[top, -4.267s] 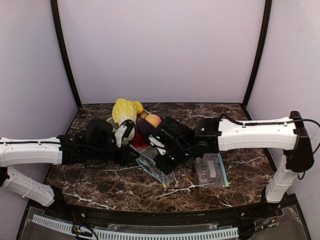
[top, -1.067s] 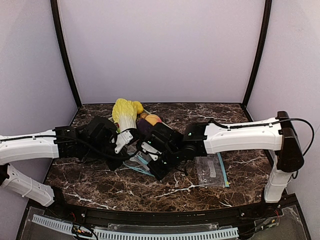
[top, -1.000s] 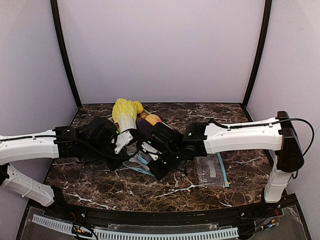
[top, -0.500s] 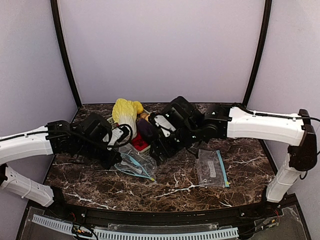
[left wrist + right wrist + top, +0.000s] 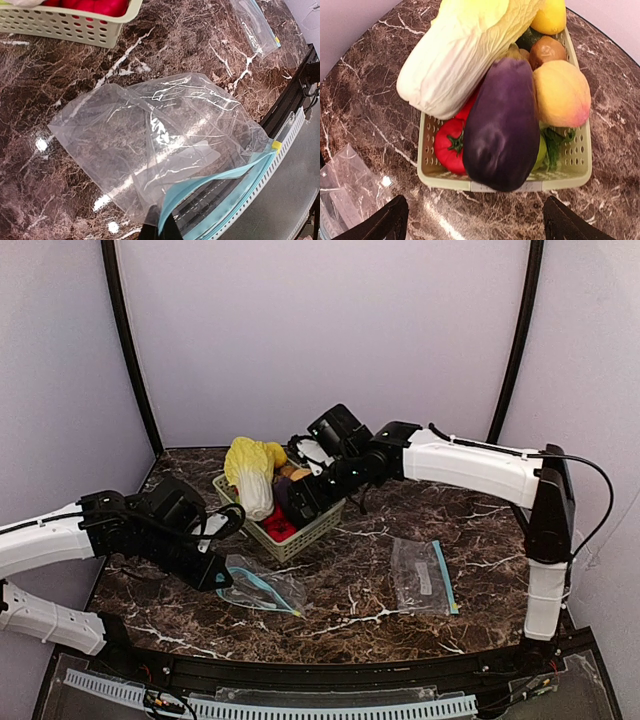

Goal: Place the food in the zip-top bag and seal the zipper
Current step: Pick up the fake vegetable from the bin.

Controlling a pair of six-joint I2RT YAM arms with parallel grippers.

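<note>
The dark purple eggplant (image 5: 502, 125) lies on top of the pile in the cream basket (image 5: 440, 177). A round orange-yellow peach (image 5: 561, 92) sits beside it, and a small green fruit (image 5: 540, 150) shows under both. My right gripper (image 5: 477, 225) hovers open over the basket's near rim, with nothing between its fingers (image 5: 390, 222). The clear zip-top bag (image 5: 155, 145), which has a blue zipper, lies crumpled on the marble. My left gripper (image 5: 159, 231) is shut on its zipper edge. In the top view, the left gripper (image 5: 215, 575) holds the bag (image 5: 262, 587) in front of the basket (image 5: 300, 535).
A pale cabbage (image 5: 455, 55), a red tomato-like piece (image 5: 449, 145), a lemon (image 5: 549, 17) and a brown kiwi (image 5: 546, 50) share the basket. A second zip-top bag (image 5: 420, 575) lies flat to the right. The table's front rail (image 5: 300, 670) runs close in front of the held bag.
My right gripper opened, let go of the bag and rose back over the basket. My left gripper pulled the bag left and nearer the front edge.
</note>
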